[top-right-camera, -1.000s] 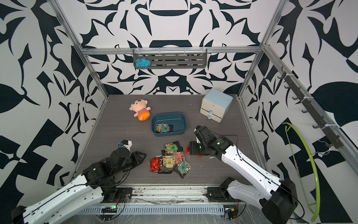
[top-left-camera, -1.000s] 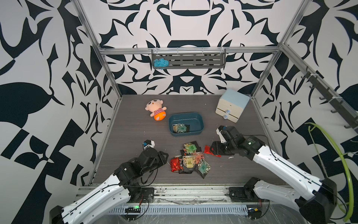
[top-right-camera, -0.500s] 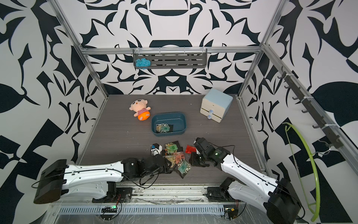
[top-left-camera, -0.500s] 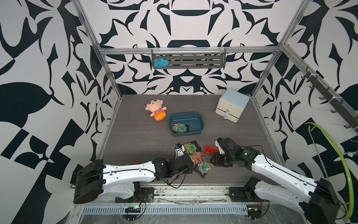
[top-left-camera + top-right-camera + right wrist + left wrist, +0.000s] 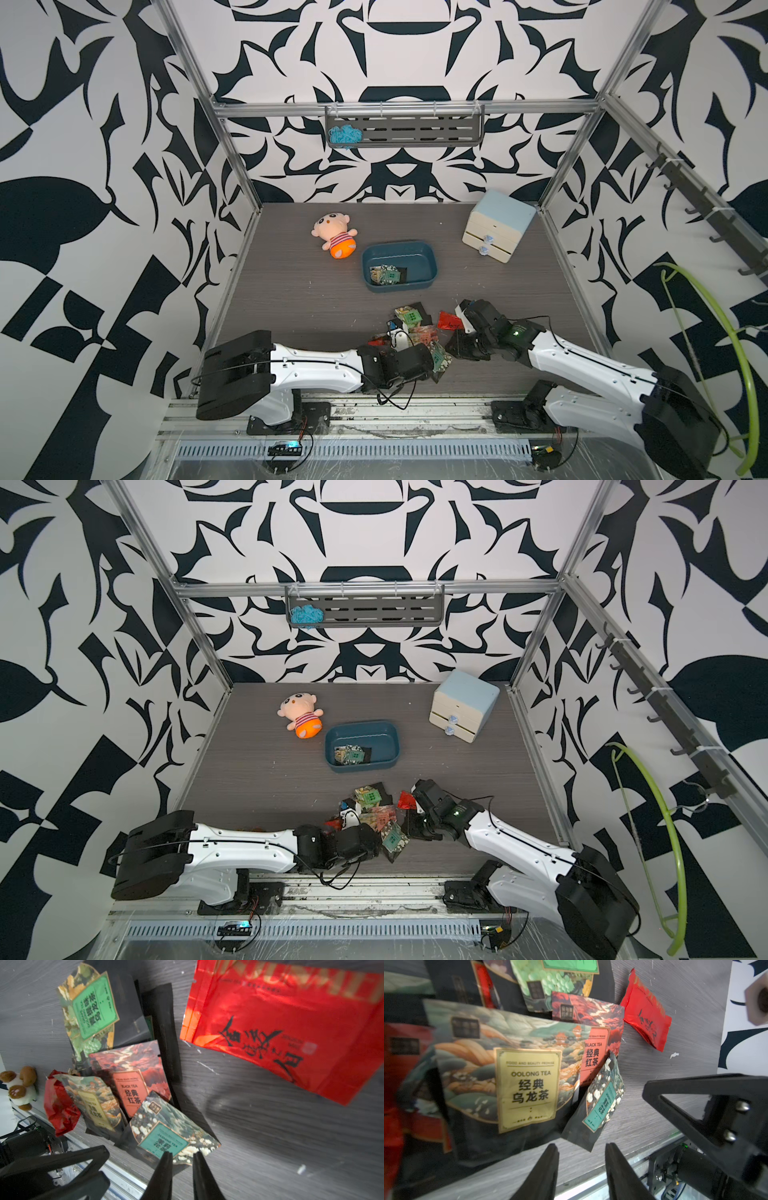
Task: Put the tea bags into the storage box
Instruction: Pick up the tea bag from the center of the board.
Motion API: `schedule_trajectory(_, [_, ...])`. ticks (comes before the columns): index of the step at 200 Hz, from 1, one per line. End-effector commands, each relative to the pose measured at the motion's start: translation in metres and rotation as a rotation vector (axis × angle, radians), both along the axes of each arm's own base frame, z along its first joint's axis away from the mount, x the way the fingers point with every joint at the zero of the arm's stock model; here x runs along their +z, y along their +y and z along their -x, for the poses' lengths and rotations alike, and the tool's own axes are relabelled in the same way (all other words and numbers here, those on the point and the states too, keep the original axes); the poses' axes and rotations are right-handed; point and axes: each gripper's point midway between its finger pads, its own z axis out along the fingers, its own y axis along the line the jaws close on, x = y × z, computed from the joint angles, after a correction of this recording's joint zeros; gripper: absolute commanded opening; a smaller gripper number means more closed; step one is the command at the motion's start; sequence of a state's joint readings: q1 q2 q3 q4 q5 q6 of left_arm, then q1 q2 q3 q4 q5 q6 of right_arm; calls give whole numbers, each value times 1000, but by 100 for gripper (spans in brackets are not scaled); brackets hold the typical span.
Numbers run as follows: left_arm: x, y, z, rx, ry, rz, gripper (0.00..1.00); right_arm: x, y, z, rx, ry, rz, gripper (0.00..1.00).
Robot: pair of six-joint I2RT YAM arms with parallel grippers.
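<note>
The teal storage box (image 5: 419, 253) (image 5: 380, 733) stands mid-table with a few tea bags (image 5: 386, 274) in it. More tea bags lie piled near the front edge (image 5: 415, 332) (image 5: 374, 808). A red one (image 5: 449, 321) (image 5: 291, 1028) lies apart on the right. A jasmine tea bag (image 5: 166, 1136) (image 5: 600, 1101) leans up at the pile's front right. My left gripper (image 5: 581, 1147) is open, its tips just short of that bag's corner. My right gripper (image 5: 182, 1154) (image 5: 455, 351) is only narrowly open, its tips straddling the same bag's edge.
A plush doll (image 5: 334, 237) lies behind the box to its left, and a cream two-drawer cabinet (image 5: 498, 230) stands at the back right. A small white part of my left wrist hangs over the pile. The metal front rail (image 5: 374, 409) runs close under both grippers.
My left arm has swung low across the front, from the left side to the pile. My right gripper has pulled back from the red bag to the jasmine bag, and its jaws have narrowed.
</note>
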State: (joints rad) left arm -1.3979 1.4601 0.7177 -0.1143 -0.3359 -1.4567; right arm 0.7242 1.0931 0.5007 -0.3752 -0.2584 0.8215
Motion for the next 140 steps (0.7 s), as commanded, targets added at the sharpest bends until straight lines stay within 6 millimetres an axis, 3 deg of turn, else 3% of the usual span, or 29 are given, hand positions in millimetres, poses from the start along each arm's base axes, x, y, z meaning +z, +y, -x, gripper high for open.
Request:
schedule_trajectory(1, [-5, -6, -1, 41, 10, -3, 42, 0, 10, -5, 8, -10, -30, 19])
schedule_trajectory(49, [-15, 0, -3, 77, 18, -6, 41, -12, 9, -6, 8, 3, -6, 17])
schedule_trajectory(140, [-24, -9, -2, 77, 33, -13, 41, -38, -1, 3, 13, 53, 63, 13])
